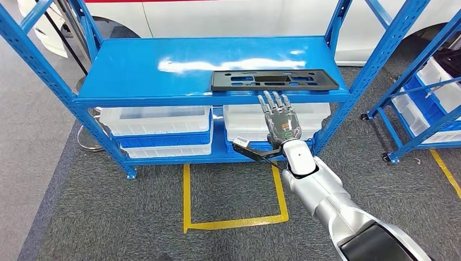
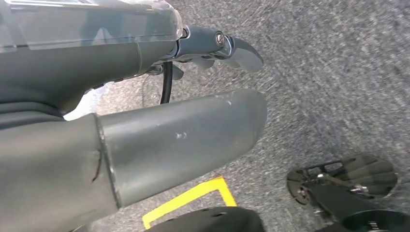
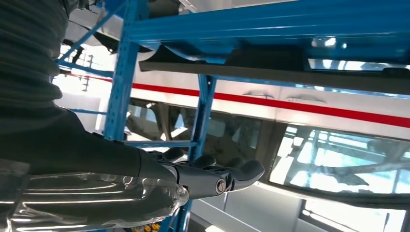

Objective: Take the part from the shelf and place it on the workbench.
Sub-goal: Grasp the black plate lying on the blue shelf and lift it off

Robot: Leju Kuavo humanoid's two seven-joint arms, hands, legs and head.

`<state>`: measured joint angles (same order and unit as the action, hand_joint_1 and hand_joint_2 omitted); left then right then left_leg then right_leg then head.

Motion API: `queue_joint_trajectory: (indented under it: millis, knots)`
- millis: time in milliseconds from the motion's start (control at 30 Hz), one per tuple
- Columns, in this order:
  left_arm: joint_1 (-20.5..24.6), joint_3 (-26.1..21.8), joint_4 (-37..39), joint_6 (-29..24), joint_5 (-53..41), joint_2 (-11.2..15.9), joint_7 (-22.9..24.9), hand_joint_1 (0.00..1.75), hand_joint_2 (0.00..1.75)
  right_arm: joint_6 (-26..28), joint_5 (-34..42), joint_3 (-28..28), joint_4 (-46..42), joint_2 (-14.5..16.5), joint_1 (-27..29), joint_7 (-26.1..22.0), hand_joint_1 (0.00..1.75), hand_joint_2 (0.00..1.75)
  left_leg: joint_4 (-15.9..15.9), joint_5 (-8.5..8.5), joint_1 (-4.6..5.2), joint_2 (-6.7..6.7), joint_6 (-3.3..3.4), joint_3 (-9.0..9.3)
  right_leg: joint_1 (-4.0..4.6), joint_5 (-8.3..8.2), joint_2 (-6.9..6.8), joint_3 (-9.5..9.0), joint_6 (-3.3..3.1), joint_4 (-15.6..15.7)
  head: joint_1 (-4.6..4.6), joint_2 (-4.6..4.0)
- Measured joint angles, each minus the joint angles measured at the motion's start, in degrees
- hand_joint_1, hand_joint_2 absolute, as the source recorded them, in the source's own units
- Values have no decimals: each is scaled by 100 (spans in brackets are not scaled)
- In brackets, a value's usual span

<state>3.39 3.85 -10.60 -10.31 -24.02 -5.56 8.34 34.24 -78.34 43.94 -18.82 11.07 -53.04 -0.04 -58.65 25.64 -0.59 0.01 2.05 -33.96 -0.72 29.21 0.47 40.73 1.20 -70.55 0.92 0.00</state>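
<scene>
A flat black rectangular part (image 1: 274, 80) with cut-out slots lies at the front right of the blue shelf board (image 1: 163, 65); its edge (image 3: 270, 75) appears along the board in the right wrist view. My right hand (image 1: 280, 120) is raised just in front of the shelf's front edge, above the level of the part, fingers straight and apart, holding nothing. Its fingers (image 3: 212, 176) point toward the shelf in the right wrist view. My left hand (image 2: 145, 145) hangs over the grey carpet, its thumb and fingers extended with nothing in them.
White and blue bins (image 1: 157, 128) fill the lower shelf level. Blue uprights (image 1: 375, 60) flank the board. A second blue rack (image 1: 429, 98) with bins stands to the right. Yellow floor tape (image 1: 234, 217) marks a square on the carpet. A white vehicle (image 1: 244, 16) stands behind.
</scene>
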Motion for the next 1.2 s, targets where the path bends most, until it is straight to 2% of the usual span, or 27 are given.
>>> queue_joint_trajectory:
  millis: [33,67,100,167,233,267,333,400,433,467,533,567,600,633,700,767,833,900,933,967,1000,1033,1100,1133,1200]
  knots:
    - [-5,-1,0,6,-5,-1,0,0,0,-3,-16,1,-1,8,7,-46,0,175,-1,41,0,-2,-15,49,0,-245,-11,-134,-18,383,0,0]
    - [1,-2,0,12,-12,-2,-1,0,0,-5,-33,2,-1,17,9,-80,0,175,-8,76,9,-4,-37,84,15,-422,-20,-264,-40,720,-1,0]
    - [10,-4,0,15,-18,-3,-1,0,0,-6,-47,3,-2,28,12,-100,0,175,-11,99,16,-6,-60,99,31,-490,-26,-356,-67,937,-2,0]
    - [26,-9,0,19,-27,-7,-2,0,0,-8,-60,5,-2,51,19,-114,0,175,2,121,29,-8,-112,104,61,-453,-21,-413,-114,1058,-6,0]
    - [23,-12,0,17,-31,-7,-1,0,0,-7,-61,5,-13,72,27,-116,0,175,-10,179,30,-4,-168,106,24,-439,-9,-464,-170,1126,-9,0]
    - [21,-13,0,16,-32,-8,0,0,0,-7,-61,5,-21,86,25,-115,0,175,-120,261,28,-2,-196,67,3,-441,-7,-501,-202,1164,-16,0]
    - [18,-15,0,14,-35,-7,1,0,0,-8,-62,5,-31,118,26,-115,0,175,-691,545,7,-4,-245,-201,-16,-427,-11,-565,-257,1208,-30,0]
    - [16,-17,0,14,-37,-8,1,0,0,-9,-64,5,-31,137,40,-118,0,175,-1423,777,-20,-3,-293,-620,-17,-396,-16,-586,-282,1197,-36,0]
    - [11,-17,0,14,-38,-7,1,0,0,-10,-66,5,-30,141,51,-121,0,175,-1590,756,-36,-2,-314,-749,-20,-376,-13,-596,-280,1186,-38,0]
    - [6,-17,0,14,-38,-6,1,0,0,-10,-67,5,-30,143,59,-123,0,175,-1520,614,-54,-2,-331,-761,-28,-351,-6,-609,-267,1168,-38,0]
    - [3,-17,0,14,-38,-3,1,0,0,-10,-68,5,-31,150,63,-126,0,175,-858,160,-91,0,-367,-511,-53,-277,10,-643,-212,1112,-37,0]
    - [3,-17,0,16,-39,-4,1,0,0,-11,-69,5,-31,156,59,-132,0,175,-519,11,-89,-5,-377,-358,-52,-237,19,-646,-171,1068,-44,0]
    - [9,-17,0,17,-42,-6,0,0,0,-12,-73,5,-32,162,57,-141,0,175,-296,-51,-87,-14,-359,-255,-42,-209,25,-638,-132,1037,-48,0]
    - [15,-18,0,19,-44,-8,-1,0,0,-13,-78,5,-32,169,56,-156,0,175,-196,-37,-78,-24,-334,-211,-29,-193,29,-625,-97,1016,-51,0]
    - [20,-20,0,19,-51,-10,-2,0,0,-13,-90,7,-34,188,59,-202,0,175,-173,2,-68,-35,-244,-203,-21,-189,34,-620,-46,1023,-54,0]
    - [14,-22,0,19,-56,-13,-5,0,0,-16,-94,9,-46,213,61,-245,0,175,-143,2,-74,-32,-166,-176,-38,-105,19,-591,-2,926,-51,0]
    - [22,-22,0,19,-60,-21,-14,0,0,-26,-93,12,-65,238,59,-264,0,175,-122,8,-75,-30,-102,-146,-42,157,-4,-349,30,423,-48,0]
    - [28,-22,0,19,-62,-28,-19,0,0,-45,-88,15,-75,257,70,-268,0,175,-122,25,-52,-30,-64,-134,-35,423,-11,58,32,-315,-48,0]
    - [26,-23,1,18,-62,-30,-19,0,0,-55,-84,17,-76,262,79,-270,0,175,-122,36,-37,-32,-48,-124,-28,441,-12,200,19,-532,-49,0]
    - [22,-24,1,16,-62,-30,-19,0,0,-63,-78,18,-77,264,85,-274,0,175,-123,48,-19,-35,-35,-109,-15,349,-12,244,-9,-544,-49,0]
    - [19,-24,1,15,-63,-31,-19,0,0,-67,-71,19,-78,265,85,-279,0,175,-122,62,0,-39,-25,-86,8,155,-12,176,-56,-333,-49,0]
    - [19,-24,1,14,-65,-35,-19,0,0,-70,-62,19,-79,268,80,-286,0,175,-120,79,20,-43,-18,-57,40,-88,-12,24,-122,40,-48,0]
    - [24,-26,1,13,-73,-56,-17,0,0,-79,-51,19,-85,281,61,-302,0,175,-109,108,55,-44,-25,-20,106,-377,-21,-293,-254,731,-60,0]
    - [28,-27,2,13,-77,-67,-17,0,0,-87,-49,19,-89,289,53,-309,0,175,-101,114,56,-41,-41,-17,133,-409,-25,-380,-293,922,-68,0]
    - [36,-30,2,15,-85,-75,-16,0,0,-107,-43,19,-94,298,45,-316,0,175,-68,111,45,-35,-90,-11,159,-386,-25,-436,-316,1055,-71,0]
